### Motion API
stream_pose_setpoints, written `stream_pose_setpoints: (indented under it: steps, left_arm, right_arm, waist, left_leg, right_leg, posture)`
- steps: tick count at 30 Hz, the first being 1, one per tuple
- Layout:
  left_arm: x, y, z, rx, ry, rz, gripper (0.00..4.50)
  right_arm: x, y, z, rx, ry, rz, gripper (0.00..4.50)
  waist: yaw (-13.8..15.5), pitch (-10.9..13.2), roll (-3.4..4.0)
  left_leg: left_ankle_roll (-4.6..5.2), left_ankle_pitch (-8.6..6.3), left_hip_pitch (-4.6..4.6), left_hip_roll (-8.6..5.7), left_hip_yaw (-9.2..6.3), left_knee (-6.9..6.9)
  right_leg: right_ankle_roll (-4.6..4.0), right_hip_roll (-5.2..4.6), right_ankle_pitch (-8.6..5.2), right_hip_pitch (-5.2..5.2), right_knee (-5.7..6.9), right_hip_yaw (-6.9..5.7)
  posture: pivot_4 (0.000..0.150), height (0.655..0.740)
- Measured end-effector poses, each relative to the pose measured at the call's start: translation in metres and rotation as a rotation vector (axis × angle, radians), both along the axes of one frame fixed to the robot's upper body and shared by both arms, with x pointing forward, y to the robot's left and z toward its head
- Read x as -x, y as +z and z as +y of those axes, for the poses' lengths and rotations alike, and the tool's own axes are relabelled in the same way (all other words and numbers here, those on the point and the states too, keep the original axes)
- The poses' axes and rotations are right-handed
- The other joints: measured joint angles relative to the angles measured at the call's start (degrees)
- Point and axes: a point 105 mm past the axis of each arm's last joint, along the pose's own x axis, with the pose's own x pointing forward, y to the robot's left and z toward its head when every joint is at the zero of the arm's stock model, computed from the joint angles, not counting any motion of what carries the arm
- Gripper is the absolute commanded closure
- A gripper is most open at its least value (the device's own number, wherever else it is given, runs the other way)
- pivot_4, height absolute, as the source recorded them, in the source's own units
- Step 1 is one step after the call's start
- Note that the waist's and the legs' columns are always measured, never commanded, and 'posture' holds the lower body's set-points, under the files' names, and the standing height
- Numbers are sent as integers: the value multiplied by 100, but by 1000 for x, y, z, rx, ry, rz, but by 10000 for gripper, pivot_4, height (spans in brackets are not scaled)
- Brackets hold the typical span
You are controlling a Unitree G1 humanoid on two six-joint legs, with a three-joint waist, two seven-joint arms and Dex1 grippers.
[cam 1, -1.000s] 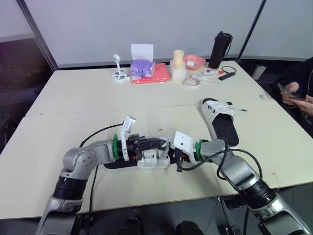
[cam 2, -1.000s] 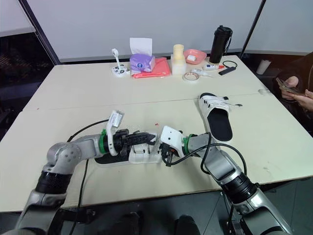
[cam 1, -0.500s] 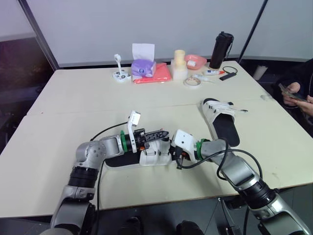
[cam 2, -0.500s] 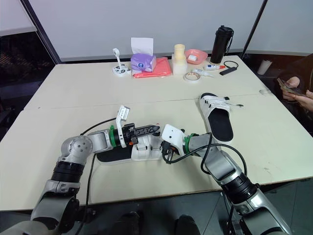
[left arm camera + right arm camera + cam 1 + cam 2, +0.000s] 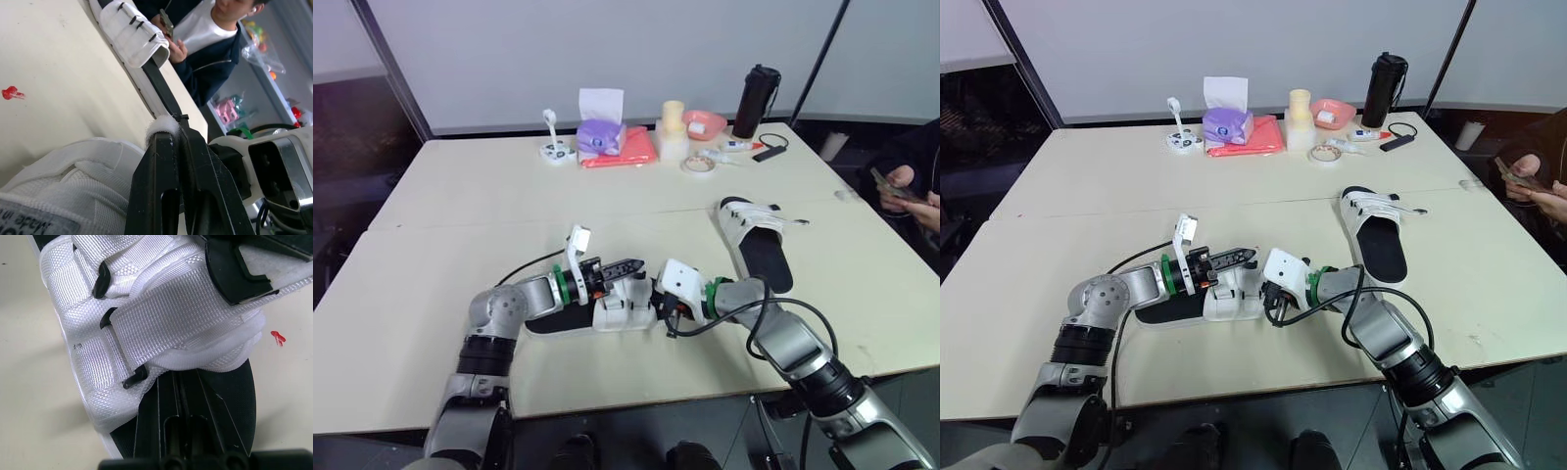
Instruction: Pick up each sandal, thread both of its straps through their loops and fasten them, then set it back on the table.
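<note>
The near sandal [image 5: 625, 311] is lying flat on the table [image 5: 460, 225], right in front of the robot, and both arms are working at its white upper. The left gripper [image 5: 636, 264] is hovering just above that upper with its fingers squeezed together on the fuzzy free end of a strap [image 5: 163, 126]; the tuft is sitting right at the tips in the left wrist view. The right gripper [image 5: 180, 391] is reaching in from the opposite side, low over the black footbed. Its fingers are closed against each other with the tips at the edge of the upper, and whether they are nipping any webbing there I cannot tell.

One strap is already running through its black loop [image 5: 104, 321] and lying across the upper. So this is looking like the thread-and-fasten step on this sandal, with a strap end in hand but not yet pressed down.

The next move is calling for the left gripper to open and let go of that end. Meanwhile the right arm needs to be steadying the sandal so it isn't sliding along. The second sandal [image 5: 756, 245] is waiting farther out to the robot's right, well apart.
</note>
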Motion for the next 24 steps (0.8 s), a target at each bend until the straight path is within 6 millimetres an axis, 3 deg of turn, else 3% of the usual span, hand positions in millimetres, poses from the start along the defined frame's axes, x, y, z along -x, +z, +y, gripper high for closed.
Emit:
stream_pose_setpoints:
  steps: [3, 4, 7, 11, 15, 20, 24]
  left_arm:
    - [-4, -6, 0, 27, 23, 48, 44418]
    - [-6, -7, 0, 42, 32, 67, 41660]
    - [-11, -6, 1, 75, 53, 101, 31714]
    - [-22, 4, 9, 95, 120, 78, 13872]
    - [-38, -6, 34, -2, 266, 77, 13872]
    - [-39, -12, 32, -27, 281, 81, 13872]
    - [-45, 0, 34, -11, 298, 50, 13872]
  right_arm:
    - [-1, 0, -1, 3, -4, -1, 45000]
    - [-1, -1, -1, 5, -6, -2, 45000]
    - [-2, -1, -2, 8, -10, -3, 45000]
    - [-1, -2, -2, 10, -11, 0, 45000]
    - [0, -2, -2, 7, 2, 4, 45000]
    - [0, -1, -1, 7, 4, 3, 45000]
    - [0, -1, -1, 7, 4, 3, 45000]
  waist:
    - [8, 0, 0]
    - [12, 0, -1]
    - [23, -1, -1]
    - [28, -9, -5]
    - [5, -8, -6]
    - [-1, -7, -10]
    - [-3, -6, -11]
  left_leg:
    - [0, -1, 0, -1, -2, 14]
    - [0, -1, 1, -1, -3, 17]
    - [0, -1, 2, -2, -5, 25]
    - [-1, -1, 9, -1, -5, 26]
    - [-1, -3, 7, -4, -3, 22]
    - [0, -4, 5, -4, -4, 22]
    - [-1, -4, 4, -4, -4, 22]
  right_leg:
    - [0, 0, -1, 4, 7, -1]
    - [-1, 0, -1, 5, 8, -1]
    - [-1, -1, -1, 6, 17, -2]
    - [-2, -1, -1, 14, 19, -2]
    - [8, -2, -5, 10, 18, -1]
    - [8, -2, -4, 8, 20, -2]
    - [8, -2, -5, 8, 19, -2]
  posture:
    - [1500, 7400]
    - [1500, 7400]
    - [1500, 7400]
    - [1500, 7400]
    - [1500, 7400]
    - [1500, 7400]
    - [1500, 7400]
